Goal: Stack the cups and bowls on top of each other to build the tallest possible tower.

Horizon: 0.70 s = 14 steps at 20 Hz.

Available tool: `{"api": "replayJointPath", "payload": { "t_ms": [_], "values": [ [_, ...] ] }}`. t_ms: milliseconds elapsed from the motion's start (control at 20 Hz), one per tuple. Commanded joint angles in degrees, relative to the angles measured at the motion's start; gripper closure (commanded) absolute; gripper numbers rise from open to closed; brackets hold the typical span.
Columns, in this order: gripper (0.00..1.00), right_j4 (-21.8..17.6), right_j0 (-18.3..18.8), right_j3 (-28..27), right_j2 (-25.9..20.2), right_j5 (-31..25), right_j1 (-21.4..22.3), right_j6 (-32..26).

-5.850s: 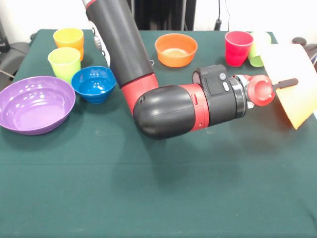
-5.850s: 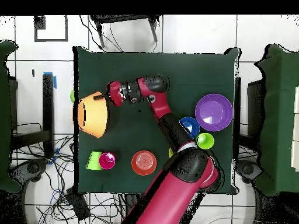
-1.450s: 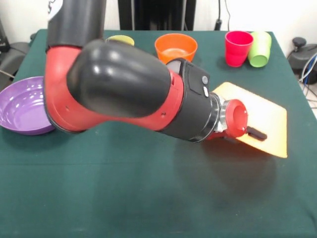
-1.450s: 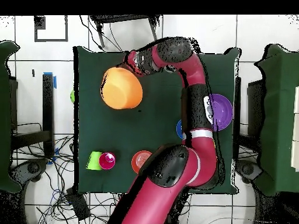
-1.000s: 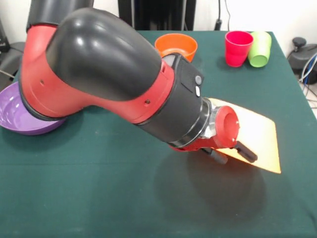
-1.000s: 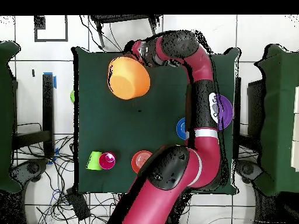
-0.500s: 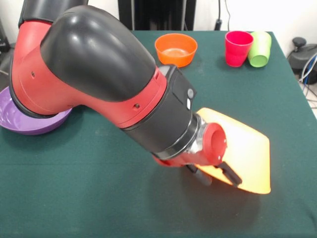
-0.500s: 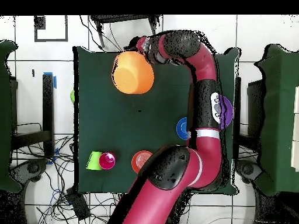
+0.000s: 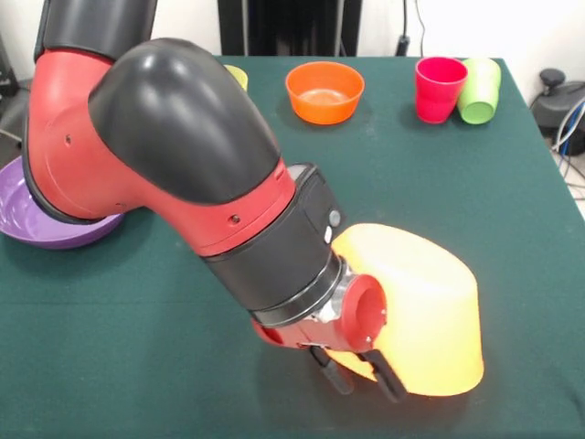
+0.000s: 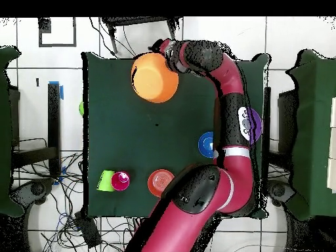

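My gripper is shut on the rim of the large orange-yellow bowl. It holds the bowl tipped mouth-down, low over the near right part of the table. From above, the same bowl hangs near the table's top edge. The purple bowl lies at the left, half hidden by my arm. At the far side stand the red-orange bowl, the red cup and a lime green cup that leans on the red one. The overhead view shows the blue bowl beside my arm.
My bulky arm covers the table's left middle and hides the cups behind it; only a yellowish rim peeks out. The green tablecloth stretches to the near edge. A chair stands beside the table.
My arm has carried the bowl toward the near edge and a little left. The bowl has turned from tilted to mouth-down. The other cups and bowls have stayed put.
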<state>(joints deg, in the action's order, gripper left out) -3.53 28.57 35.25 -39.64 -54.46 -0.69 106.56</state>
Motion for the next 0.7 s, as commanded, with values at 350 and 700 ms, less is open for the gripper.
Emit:
{"api": "replayJointPath", "payload": {
  "t_ms": [350,700],
  "values": [
    [0.00,-9.6,4.0,8.5,4.3,2.1,2.6,-18.4],
    [0.00,-17.9,7.0,21.7,7.5,14.5,10.2,-17.1]
  ]
}}
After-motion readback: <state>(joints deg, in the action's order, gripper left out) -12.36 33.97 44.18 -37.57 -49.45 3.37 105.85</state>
